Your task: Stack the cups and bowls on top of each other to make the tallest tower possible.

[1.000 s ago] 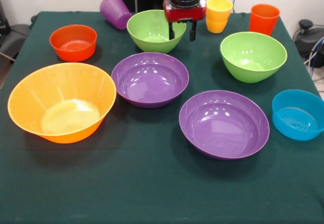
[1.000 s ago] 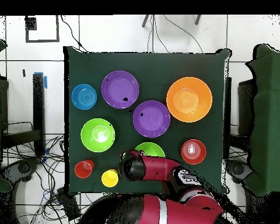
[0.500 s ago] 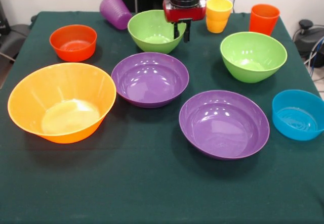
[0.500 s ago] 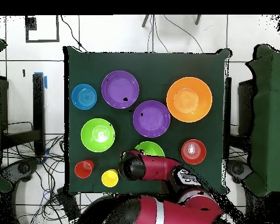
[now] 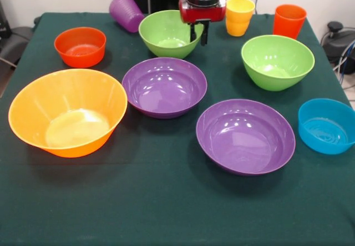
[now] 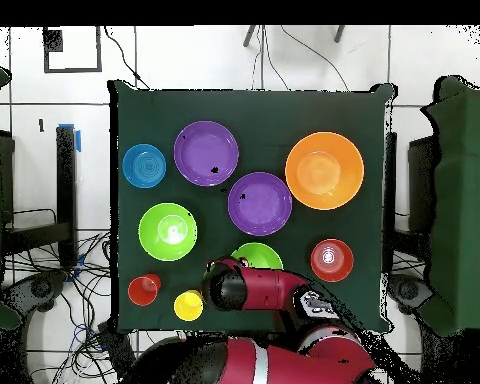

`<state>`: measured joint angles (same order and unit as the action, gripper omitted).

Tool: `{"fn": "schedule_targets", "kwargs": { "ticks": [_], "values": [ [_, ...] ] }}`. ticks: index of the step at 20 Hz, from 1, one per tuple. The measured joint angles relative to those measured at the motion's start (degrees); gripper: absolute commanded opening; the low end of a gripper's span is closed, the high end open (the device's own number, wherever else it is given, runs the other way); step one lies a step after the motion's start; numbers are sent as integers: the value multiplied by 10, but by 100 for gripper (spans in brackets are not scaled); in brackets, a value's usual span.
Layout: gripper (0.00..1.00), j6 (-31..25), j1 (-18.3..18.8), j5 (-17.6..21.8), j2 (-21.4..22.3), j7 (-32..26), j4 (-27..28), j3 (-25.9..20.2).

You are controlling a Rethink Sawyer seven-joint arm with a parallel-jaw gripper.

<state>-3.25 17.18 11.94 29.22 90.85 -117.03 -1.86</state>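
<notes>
Nearest the camera in the front view, a purple bowl [image 5: 246, 136] sat upright on the green-covered bench [image 5: 166, 212], with the small blue bowl [image 5: 327, 125] beside it at the edge and the very large orange bowl [image 5: 67, 111] on the other side. Behind them lay a second purple bowl [image 5: 164, 86], a green bowl [image 5: 277, 61] and the small red bowl [image 5: 80, 46]. Farthest back stood another green bowl [image 5: 169, 33], a ribbed purple cup [image 5: 126, 12] tipped on its side, a yellow cup [image 5: 239, 16] and an orange-red cup [image 5: 289, 20]. The gripper [image 5: 199, 33] had its fingers close together over that far green bowl's rim, apparently clamped on it. Every piece lay separate and no tower had been begun, so the step in hand was judged to be the first pick. The next move would call for a firm hold on the thin rim, a clean lift, and a carry to a wider bowl as base.
</notes>
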Motion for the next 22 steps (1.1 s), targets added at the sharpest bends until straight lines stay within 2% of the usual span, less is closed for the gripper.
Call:
{"fn": "schedule_targets", "kwargs": {
  "ticks": [11,20,22],
  "values": [
    [0,0,0,0,6,0,0,1],
    [0,-16,-3,0,43,0,0,2],
    [0,-42,-4,-5,64,0,0,2]
  ]
}}
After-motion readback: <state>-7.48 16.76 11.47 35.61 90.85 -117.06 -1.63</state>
